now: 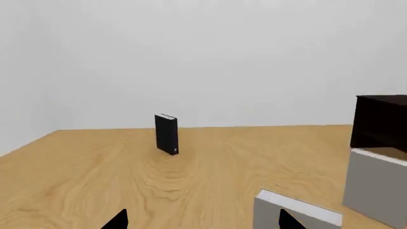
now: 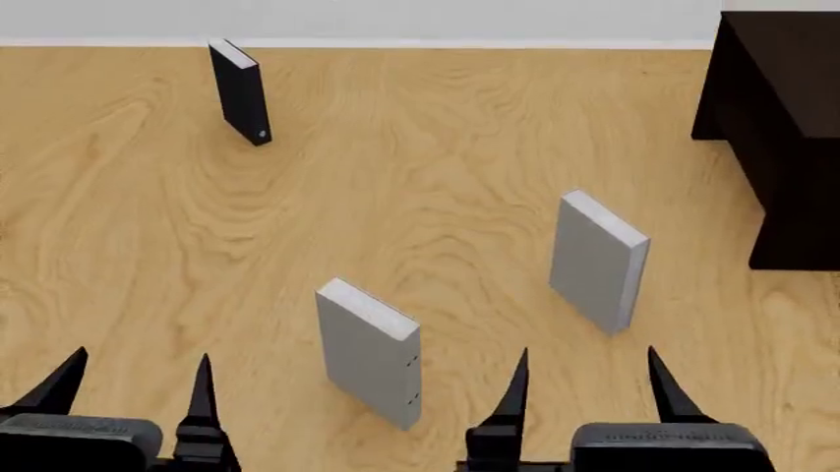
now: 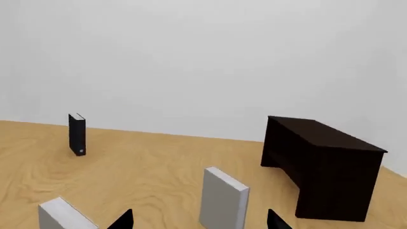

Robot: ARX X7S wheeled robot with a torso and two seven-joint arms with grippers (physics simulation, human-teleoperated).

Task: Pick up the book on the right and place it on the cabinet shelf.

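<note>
Standing upright on the light wooden floor (image 2: 434, 177), the plain light-grey thick hardback book (image 2: 597, 261) remained untouched, well apart from both grippers and nearer the right one. No step of the task had been completed. The left gripper (image 2: 132, 379) and the right gripper (image 2: 587, 379) each showed two dark pointed fingers spread apart, with nothing between them. A similar grey book with small dark dots on its narrow edge (image 2: 372, 352) stood between the two grippers, and a slim black book (image 2: 242, 91) stood far off toward the wall. The large, almost black wooden cabinet (image 3: 321, 167) stood to the right of the target book. Its shelf could not be made out clearly. Remaining work, as judged: approach, grasp, lift, transfer and placement.
</note>
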